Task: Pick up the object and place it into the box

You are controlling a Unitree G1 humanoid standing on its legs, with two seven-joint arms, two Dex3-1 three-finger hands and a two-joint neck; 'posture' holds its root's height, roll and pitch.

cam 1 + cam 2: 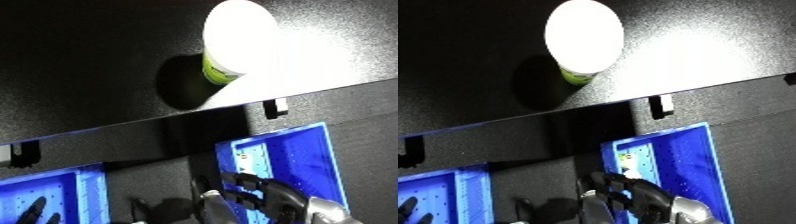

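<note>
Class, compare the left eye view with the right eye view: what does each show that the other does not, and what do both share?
Only the left eye view: a dark clip on the table's front edge at the far left, seen whole; the right eye view cuts it at the border.

Only the right eye view: a further dark clip at the right border.

Both share: the white-lidded green round container on the black tabletop, the upright blue perforated bin, a second blue perforated bin at lower left, and the robot's black right hand, fingers curled, holding nothing visible.
</note>
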